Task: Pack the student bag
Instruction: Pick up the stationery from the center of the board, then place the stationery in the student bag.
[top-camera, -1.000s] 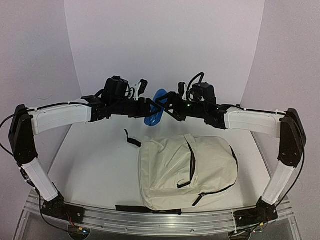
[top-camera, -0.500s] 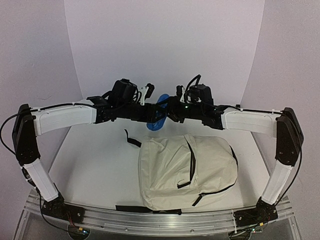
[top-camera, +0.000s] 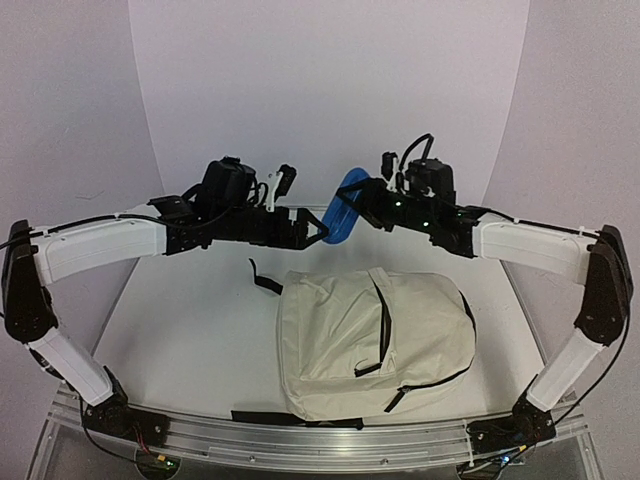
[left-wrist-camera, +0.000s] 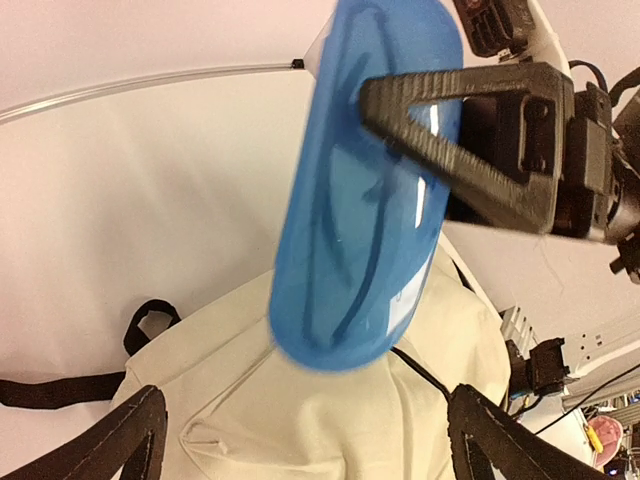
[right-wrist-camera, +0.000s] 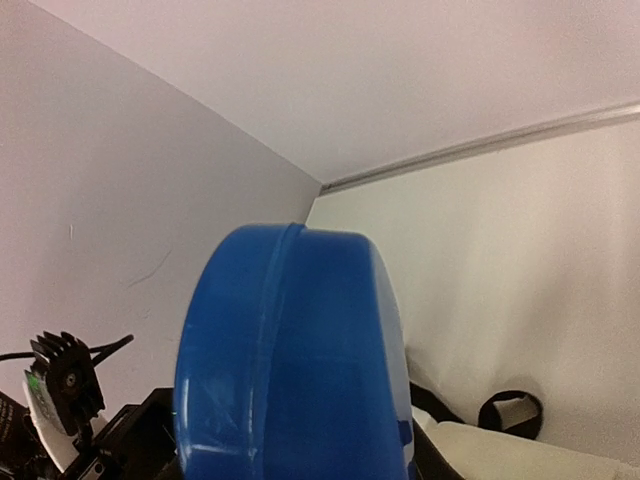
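Note:
The student bag (top-camera: 370, 345) lies flat on the white table, cream with black zippers; it also fills the lower part of the left wrist view (left-wrist-camera: 330, 420). Above its far edge hangs a blue oval plastic case (top-camera: 342, 212), with my right gripper (top-camera: 358, 206) shut on it. The case stands on edge and tilted (left-wrist-camera: 365, 190), and it blocks the lower middle of the right wrist view (right-wrist-camera: 290, 360). My left gripper (top-camera: 316, 229) is wide open just left of the case and apart from it, its fingertips (left-wrist-camera: 130, 440) spread over the bag.
A black strap loop (top-camera: 262, 280) lies on the table left of the bag's top. White walls enclose the table at the back and sides. The metal rail (top-camera: 320, 440) with both arm bases runs along the near edge.
My left gripper has opened, let go of the blue case and drawn back to the left. The right gripper has closed on the case and carried it up and to the right.

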